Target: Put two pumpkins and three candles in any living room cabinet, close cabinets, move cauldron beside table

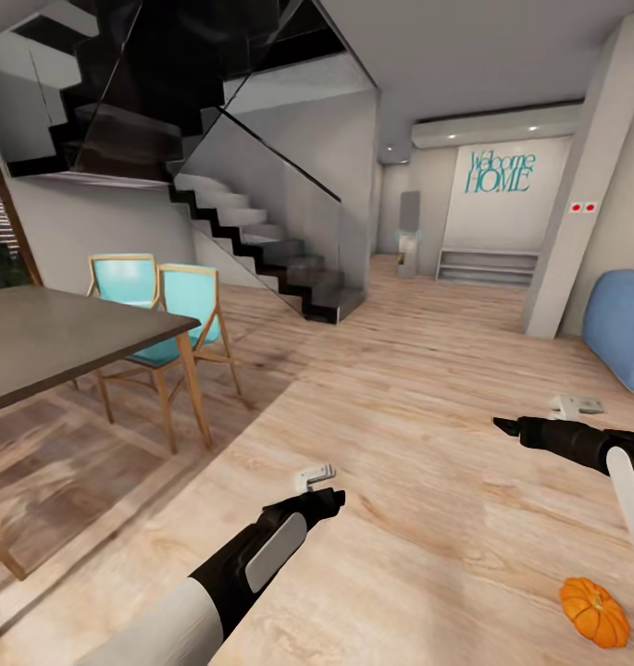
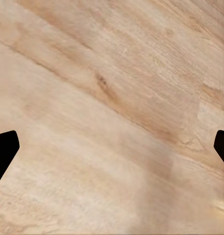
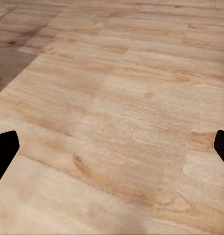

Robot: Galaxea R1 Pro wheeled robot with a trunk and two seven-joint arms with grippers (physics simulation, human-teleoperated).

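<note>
Pumpkin [image 1: 594, 611] lies on floor [image 1: 418, 444] below right hand [image 1: 507, 425].

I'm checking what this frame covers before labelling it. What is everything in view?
pumpkin: one, orange, on the wood floor at lower right, below the right arm
table: one, dark grey top with wooden legs, at left
chairs: two, turquoise with wooden frames, behind the table
staircase: one, black and grey with a glass side, centre left
beanbag: one, blue, at the right edge
Welcome HOME sign: one, teal, on the far wall
small white objects: two, on the floor, too small to identify
left gripper: black, open over bare floor
right gripper: black, open over bare floor
</note>
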